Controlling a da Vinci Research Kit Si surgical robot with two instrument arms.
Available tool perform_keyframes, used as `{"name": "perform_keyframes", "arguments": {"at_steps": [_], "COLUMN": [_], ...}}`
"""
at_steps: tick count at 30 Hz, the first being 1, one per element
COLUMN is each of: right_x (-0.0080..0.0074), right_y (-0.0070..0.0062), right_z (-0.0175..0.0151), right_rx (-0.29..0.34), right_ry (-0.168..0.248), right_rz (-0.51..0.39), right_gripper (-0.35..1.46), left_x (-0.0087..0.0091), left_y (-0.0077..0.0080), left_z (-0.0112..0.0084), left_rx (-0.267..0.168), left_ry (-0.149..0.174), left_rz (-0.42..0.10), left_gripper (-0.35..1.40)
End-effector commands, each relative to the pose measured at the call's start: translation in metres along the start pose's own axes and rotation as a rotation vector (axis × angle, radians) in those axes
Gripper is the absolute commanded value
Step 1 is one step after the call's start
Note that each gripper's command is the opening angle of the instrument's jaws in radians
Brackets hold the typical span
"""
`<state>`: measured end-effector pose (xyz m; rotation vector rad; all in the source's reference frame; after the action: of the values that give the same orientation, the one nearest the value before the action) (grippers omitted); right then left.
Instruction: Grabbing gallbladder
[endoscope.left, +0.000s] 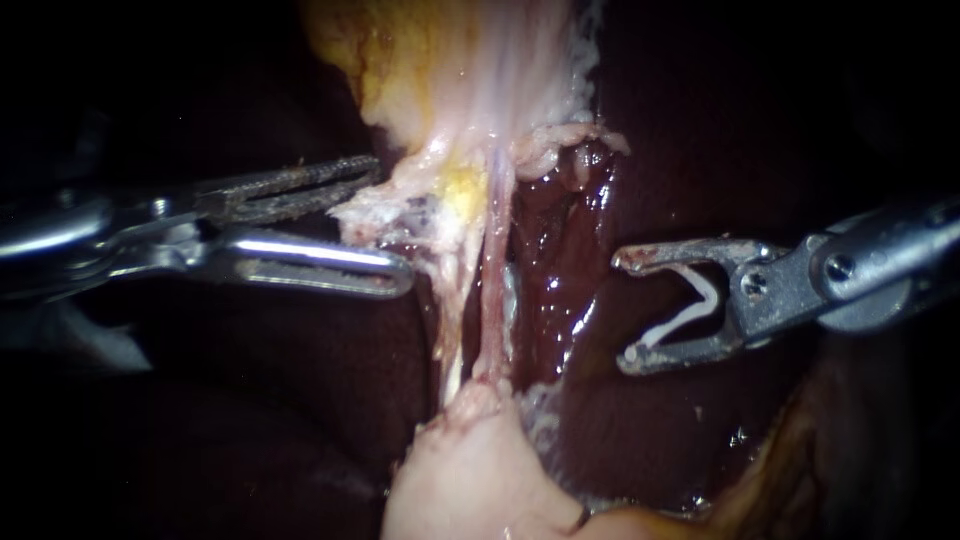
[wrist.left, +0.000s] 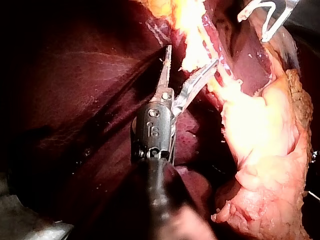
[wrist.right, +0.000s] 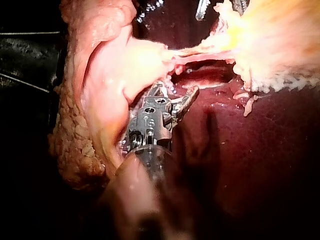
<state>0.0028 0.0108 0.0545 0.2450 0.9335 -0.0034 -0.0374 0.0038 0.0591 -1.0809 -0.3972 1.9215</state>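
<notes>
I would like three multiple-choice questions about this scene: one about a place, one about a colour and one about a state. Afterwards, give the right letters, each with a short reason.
1. In the endoscope view, where is the tube?
A. Left of both instruments
B. Between the two instruments
C. Right of both instruments

2. What colour is the clip carried by the right instrument?
A. Black
B. Green
C. White

3. In what state is the left instrument?
A. Open, gripping nothing
B. Shut on the tube
C. Shut, holding nothing

Answers:
1 B: the tube runs down the middle, with one instrument on each side of it.
2 C: a white V-shaped clip sits in the instrument's tip.
3 A: a wide gap shows at its tip and nothing is clamped.
</notes>
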Motion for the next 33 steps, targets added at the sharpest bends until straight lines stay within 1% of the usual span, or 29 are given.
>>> {"name": "perform_keyframes", "arguments": {"at_steps": [1,3,5,8,11,12,13,17,20,24,27,33], "right_x": [0.0,0.0,0.0,0.0,0.0,0.0,0.0,0.0,0.0,0.0,-0.0001,-0.0001], "right_y": [0.0,0.0,0.0,0.0,0.0,0.0,0.0,0.0,0.0,0.0,0.0,0.0], "right_z": [0.0,0.0,0.0,0.0,0.0,0.0,0.0,0.0,0.0,0.0,-0.0001,-0.0001], "right_rx": [0.0,0.0,0.0,0.0,0.0,0.0,0.0,0.0,0.0,0.0,0.0,0.0], "right_ry": [0.0,0.0,0.0,0.0,0.0,0.0,0.0,0.0,0.0,0.0,0.0,0.0], "right_rz": [0.0,0.0,0.0,0.0,0.0,0.0,0.0,0.0,0.0,0.0,0.0,0.0], "right_gripper": [0.5,0.5,0.5,0.5,0.5,0.5,0.5,0.5,0.5,0.5,0.5,0.5], "left_x": [-0.0001,-0.0001,-0.0001,-0.0002,-0.0002,-0.0002,-0.0002,-0.0003,-0.0002,0.0002,0.0008,0.0026], "left_y": [-0.0001,-0.0002,-0.0004,-0.0007,-0.0008,-0.0008,-0.0008,-0.0008,-0.0008,-0.0006,-0.0002,0.0002], "left_z": [0.0,-0.0002,-0.0003,-0.0005,-0.0006,-0.0007,-0.0007,-0.0008,-0.001,-0.0018,-0.0029,-0.0054], "left_rx": [0.001,-0.003,-0.004,-0.003,0.004,0.008,0.009,0.016,0.026,0.029,0.031,0.022], "left_ry": [-0.002,-0.006,-0.01,-0.022,-0.047,-0.059,-0.064,-0.078,-0.09,-0.093,-0.093,-0.099], "left_rz": [0.001,-0.004,-0.003,-0.008,-0.012,-0.011,-0.011,-0.01,-0.021,-0.04,-0.067,-0.077], "left_gripper": [0.59,0.57,0.49,0.2,-0.15,-0.3,-0.35,-0.35,-0.35,-0.35,-0.35,-0.35]}}
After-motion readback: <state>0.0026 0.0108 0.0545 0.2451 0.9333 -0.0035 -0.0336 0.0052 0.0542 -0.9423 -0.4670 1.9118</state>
